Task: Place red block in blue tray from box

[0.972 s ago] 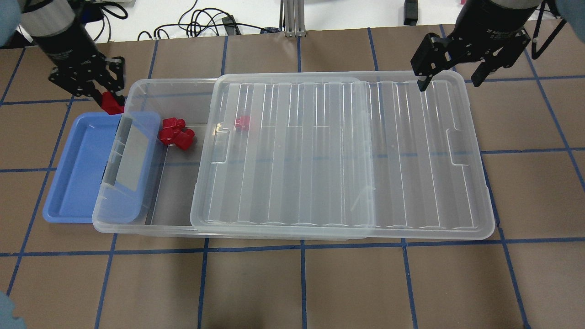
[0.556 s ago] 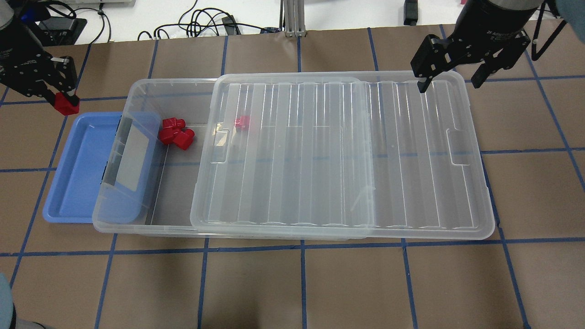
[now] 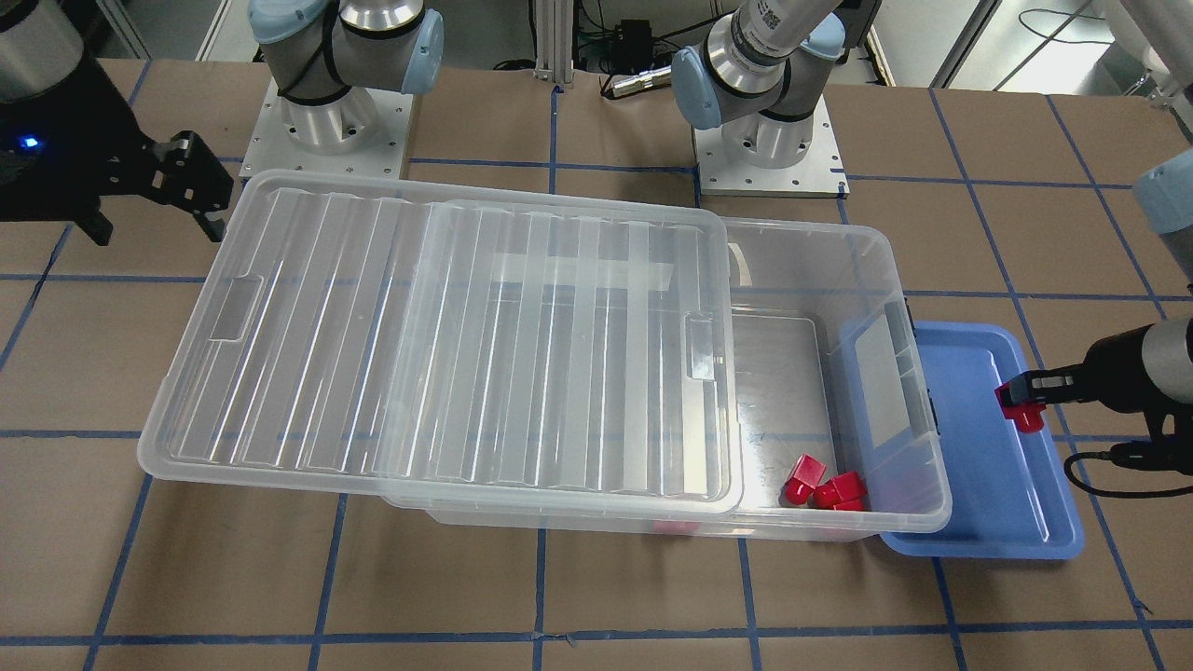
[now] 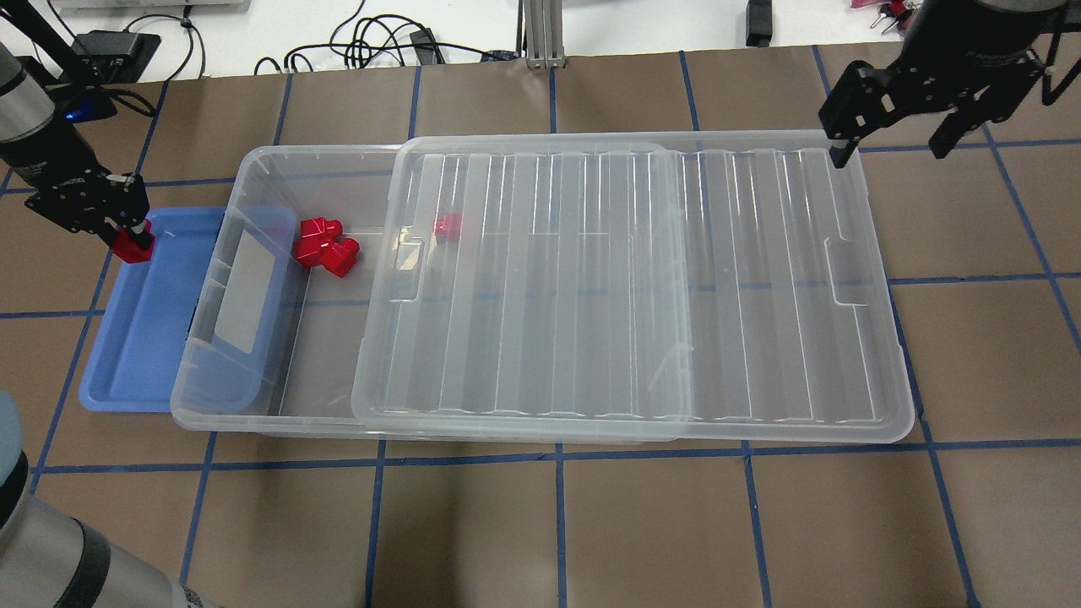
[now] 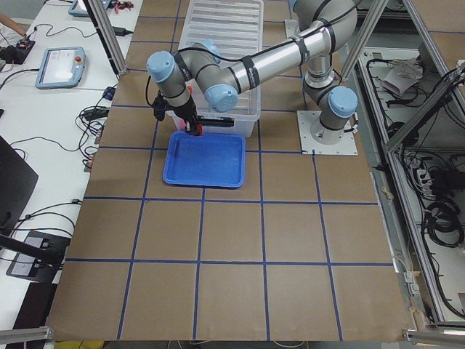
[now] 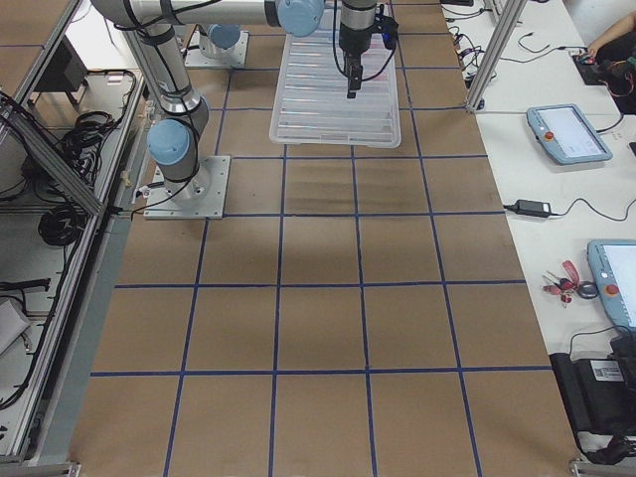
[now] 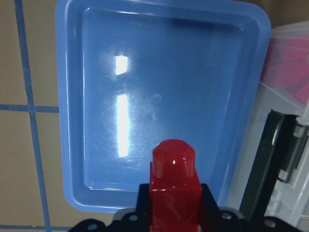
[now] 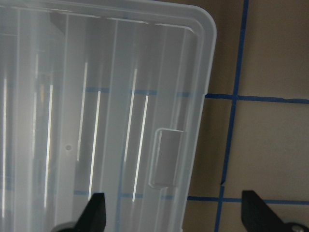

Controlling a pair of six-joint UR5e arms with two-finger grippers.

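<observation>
My left gripper [image 4: 128, 236] is shut on a red block [image 4: 135, 248] and holds it over the far left corner of the blue tray [image 4: 139, 329]. In the left wrist view the red block [image 7: 174, 179] stands between the jaws above the tray's bare floor [image 7: 159, 87]. The clear box [image 4: 253, 165] overlaps the tray's right side. Its lid [image 4: 633, 279] is slid to the right, which leaves the left end uncovered. Three more red blocks [image 4: 325, 245] lie in that end, and one [image 4: 448, 225] shows under the lid. My right gripper [image 4: 891, 143] is open and empty above the lid's far right corner.
The box's grey latch [image 4: 221, 279] hangs over the tray. Brown paper with blue tape lines [image 4: 557, 523] covers the table. Cables [image 4: 380, 42] lie beyond the far edge. In the front-facing view the tray [image 3: 997, 466] lies at the right and the arm bases [image 3: 769, 149] at the top.
My left gripper has carried the red block left, away from the box's far left corner, then nearer and lower over the tray's corner. My right gripper has moved to the right.
</observation>
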